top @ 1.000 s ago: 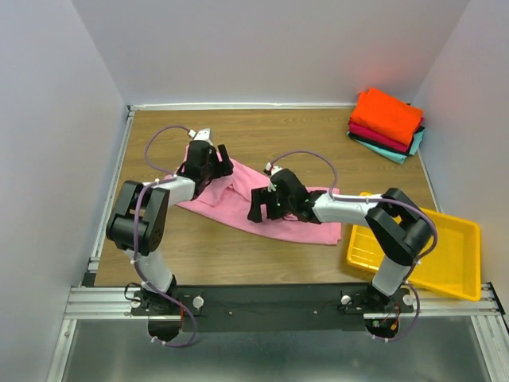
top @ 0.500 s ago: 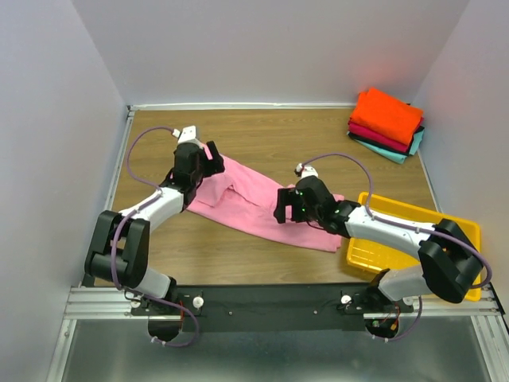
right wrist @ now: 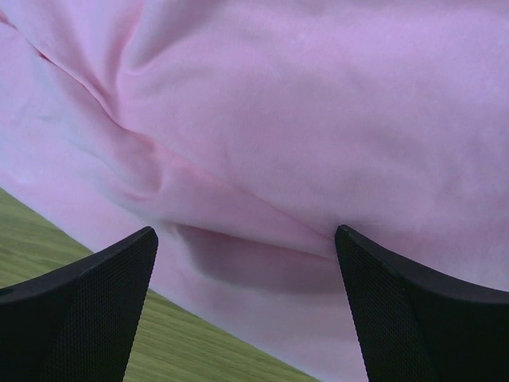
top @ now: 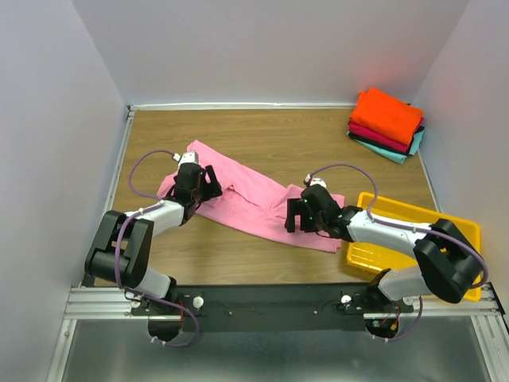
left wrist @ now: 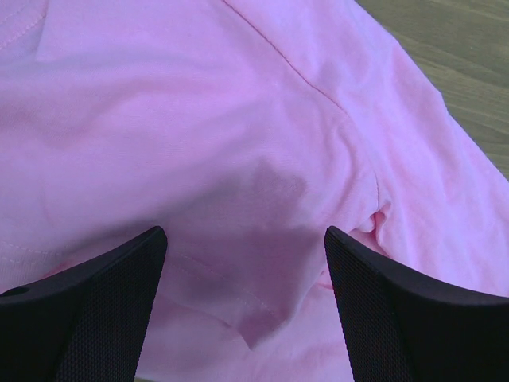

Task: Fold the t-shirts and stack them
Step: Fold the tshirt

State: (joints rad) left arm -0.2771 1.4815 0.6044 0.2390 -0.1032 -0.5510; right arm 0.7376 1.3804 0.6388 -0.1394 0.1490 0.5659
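A light pink t-shirt [top: 250, 197] lies rumpled in a diagonal band across the middle of the wooden table. My left gripper [top: 203, 188] is open, low over the shirt's left end. In the left wrist view [left wrist: 245, 239] its jaws stand wide apart with a cloth fold [left wrist: 262, 318] between them. My right gripper [top: 295, 220] is open, low over the shirt's near right edge. In the right wrist view [right wrist: 246, 235] its jaws stand wide apart over a long crease [right wrist: 254, 263]. Folded shirts are stacked at the back right, orange [top: 387, 114] on top, crimson, dark and teal [top: 400, 151] below.
A yellow plastic tray [top: 445, 274] sits at the near right, beside the right arm's elbow. White walls close the table at the back and both sides. Bare wood [top: 278, 131] shows behind the pink shirt.
Both grippers have drawn back toward the near edge. The left has come off the shirt's far left corner, which now lies uncovered. The right has slid right along the near edge.
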